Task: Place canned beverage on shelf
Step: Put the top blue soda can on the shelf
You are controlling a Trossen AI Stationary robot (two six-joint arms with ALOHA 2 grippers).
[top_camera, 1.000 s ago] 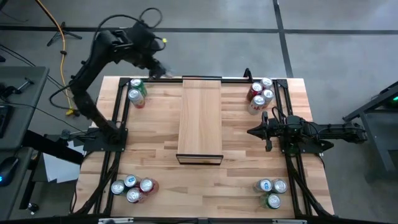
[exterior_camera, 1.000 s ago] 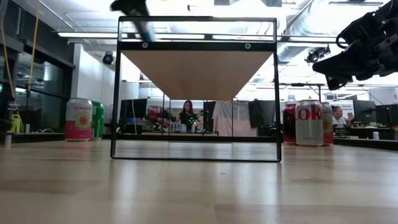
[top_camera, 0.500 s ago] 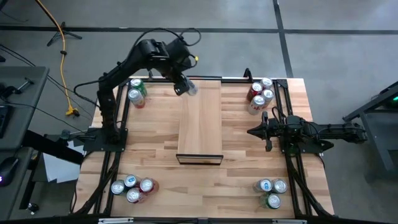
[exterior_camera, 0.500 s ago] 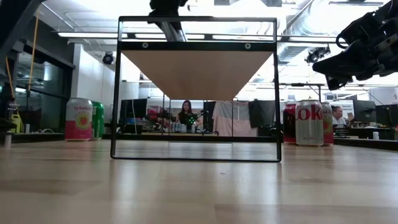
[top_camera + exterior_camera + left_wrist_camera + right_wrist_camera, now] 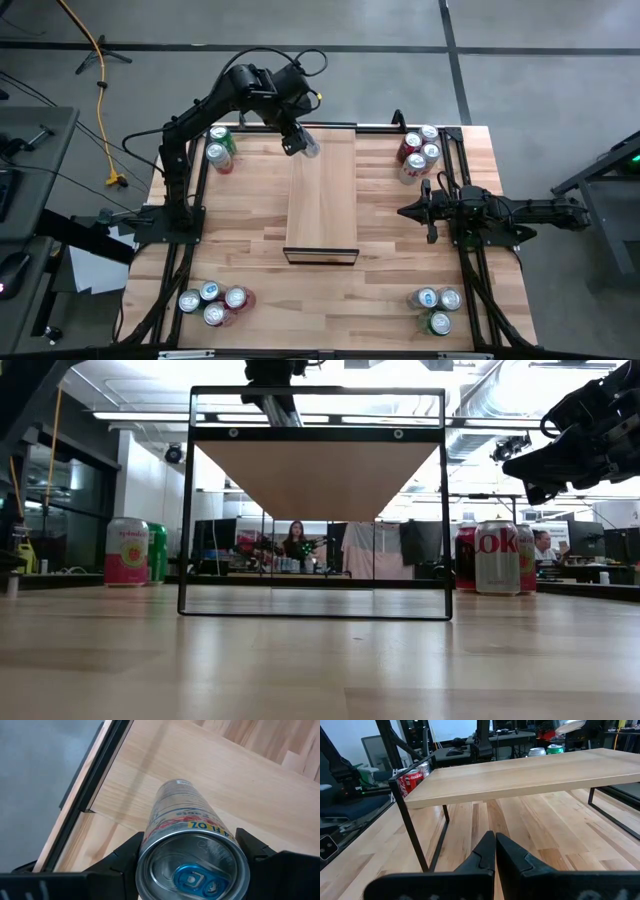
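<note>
- Can (image 5: pixel 192 845), silver with red print and a blue pull tab on its lid, sits clamped between the two dark fingers (image 5: pixel 122 857) of the left claw (image 5: pixel 297 141), one finger on each side of its body.
- Left claw holds that can above the far end of the shelf (image 5: pixel 322 190), near the shelf's left corner; in the left wrist view the can's base hangs over pale wood, and whether it touches the board cannot be told.
- Shelf is a long pale wooden panel on a thin dark frame (image 5: pixel 186 500), standing raised in the middle of the counter (image 5: pixel 250 230), its long axis running from the near edge to the far edge.
- In the low view the left arm's dark parts (image 5: pixel 272 385) show just above the shelf's top bar.
- Right claw (image 5: pixel 429 212) is clenched with nothing between its fingers (image 5: pixel 485 851), which press together; it hangs over the counter to the right of the shelf, pointing at the shelf's side.
- Cans wait in four clusters near the counter's corners: far left (image 5: pixel 219 148), far right (image 5: pixel 419 152), near left (image 5: pixel 213 302) and near right (image 5: pixel 437 306).
- In the low view a pink can (image 5: pixel 126 551) stands left of the shelf frame and a red and silver can (image 5: pixel 496 557) right of it.
- A person (image 5: pixel 296 546) is seated in the room beyond the counter.
</note>
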